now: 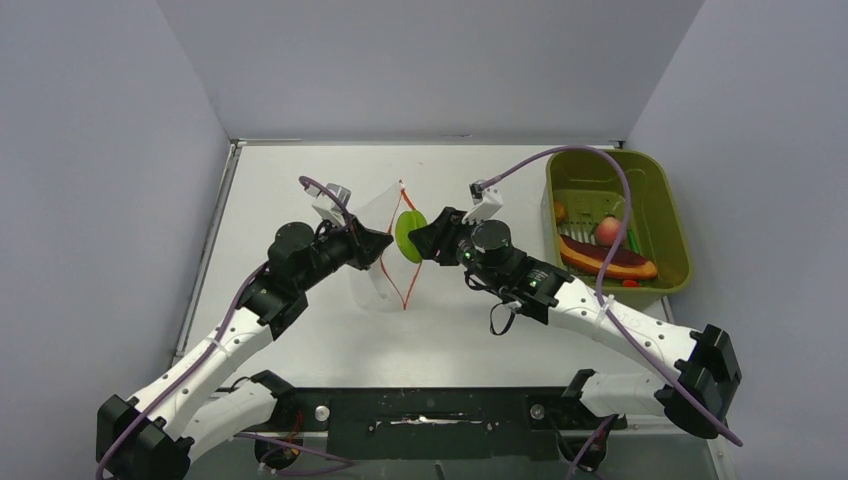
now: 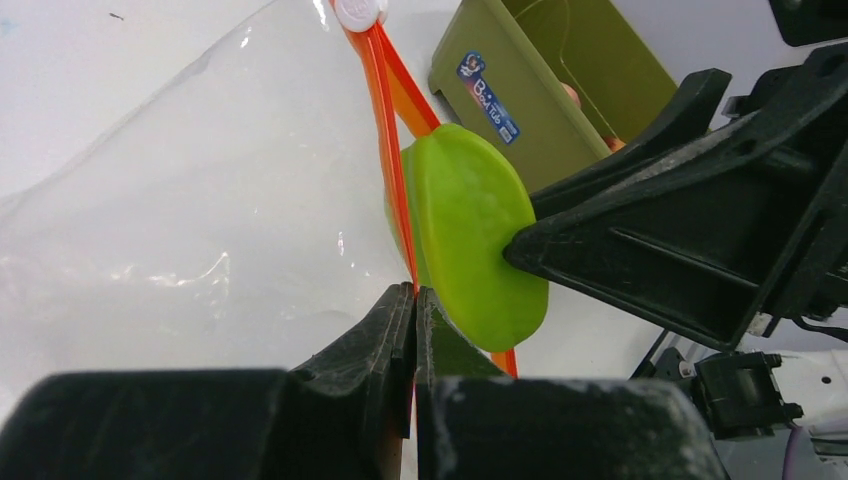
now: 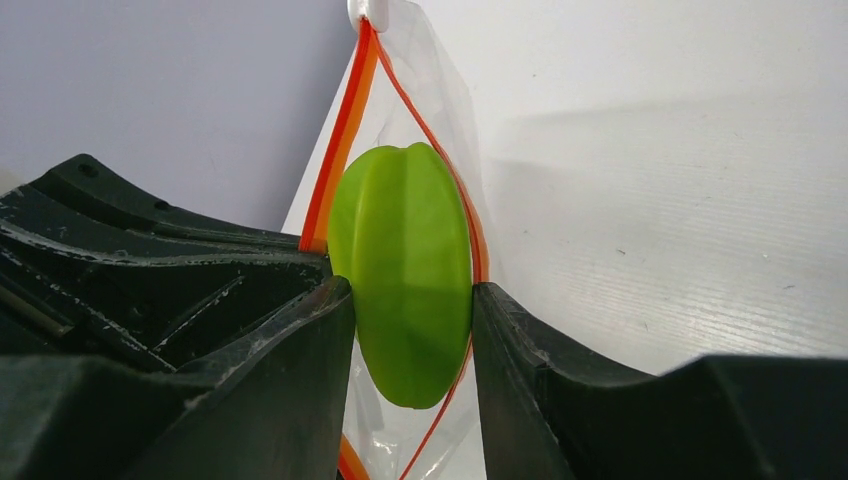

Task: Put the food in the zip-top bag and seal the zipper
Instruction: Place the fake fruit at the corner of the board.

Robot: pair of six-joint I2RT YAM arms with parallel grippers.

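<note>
The clear zip-top bag (image 1: 372, 262) is held up over mid-table, its mouth spread open toward the right. My left gripper (image 2: 415, 292) is shut on the near side of the red-orange zipper (image 2: 385, 120) and holds that lip. A green round slice (image 3: 405, 270) of the food is pinched between the pads of my right gripper (image 3: 410, 300), right at the bag's mouth, between the two zipper strips (image 3: 340, 140). From above, the slice (image 1: 409, 234) sits between both grippers. More food, a pink-red ball fruit (image 1: 607, 231) and a brown-red steak slab (image 1: 606, 259), lies in the olive-green tub (image 1: 668, 205).
The olive-green tub stands at the right edge of the table; its labelled wall (image 2: 490, 85) shows behind the bag in the left wrist view. Grey walls enclose the table on three sides. Purple cables arc over both arms.
</note>
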